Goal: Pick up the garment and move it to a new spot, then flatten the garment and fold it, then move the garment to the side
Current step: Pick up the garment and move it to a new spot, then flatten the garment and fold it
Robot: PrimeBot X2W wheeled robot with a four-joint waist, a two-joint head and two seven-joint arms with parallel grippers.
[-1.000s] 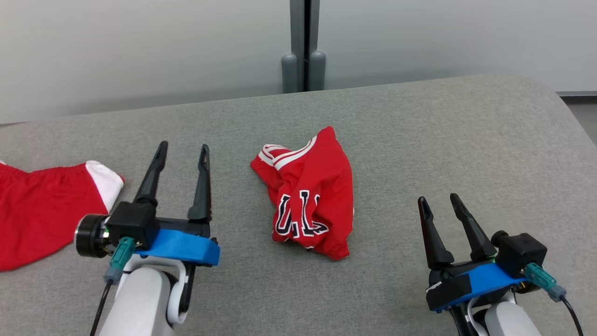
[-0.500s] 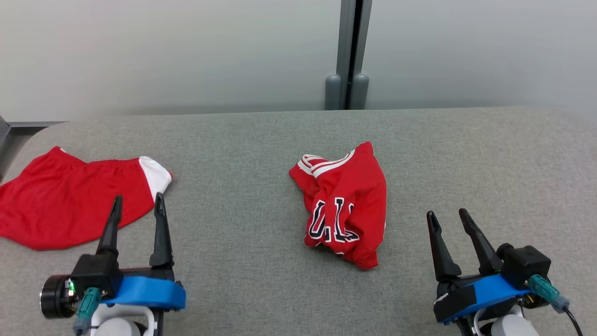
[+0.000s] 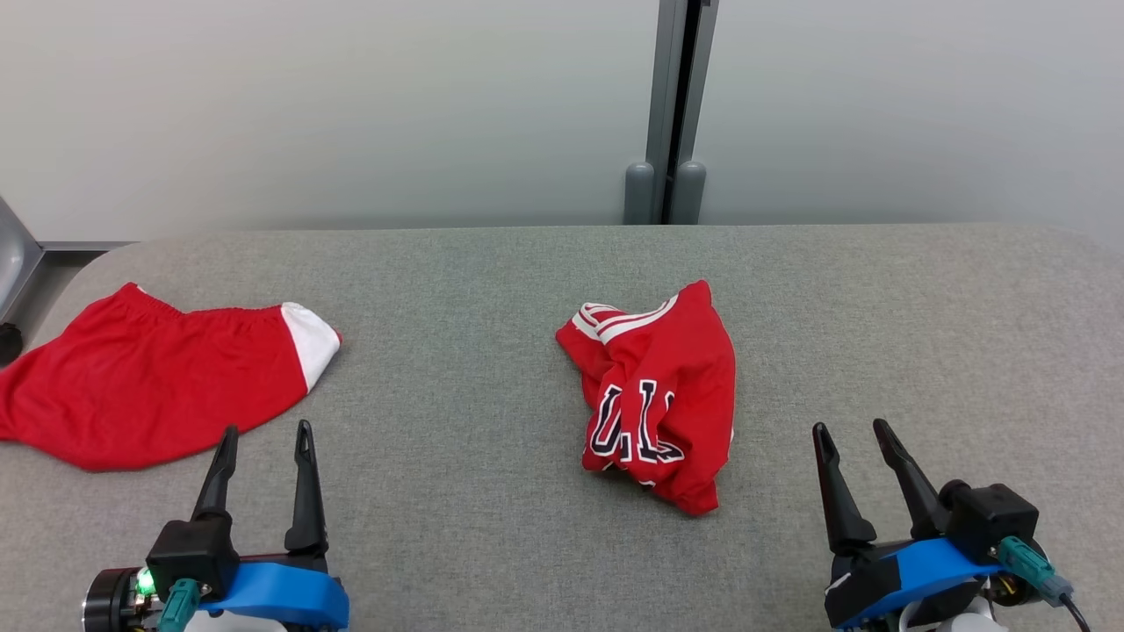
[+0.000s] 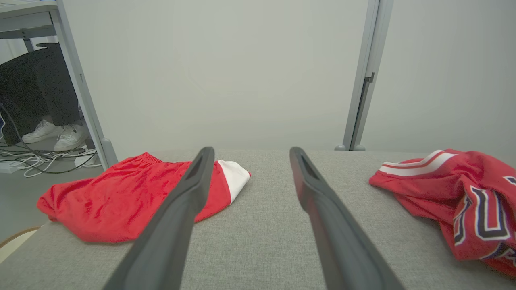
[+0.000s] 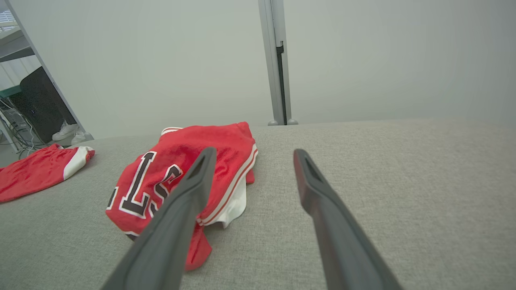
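A crumpled red jersey point(image 3: 654, 395) lies bunched ahead, between the left gripper point(image 3: 268, 430) and right gripper point(image 3: 850, 427), both empty with fingers parted, apparently poised to pick it up.

Head camera turned; more of shorts point(image 3: 149, 395), left of shirt point(image 3: 659, 395), now seen. Also left gripper point(image 3: 267, 427) pulled back: tips were level with shirt's far end, now level with its near half. Same for right gripper point(image 3: 851, 426), only a little.
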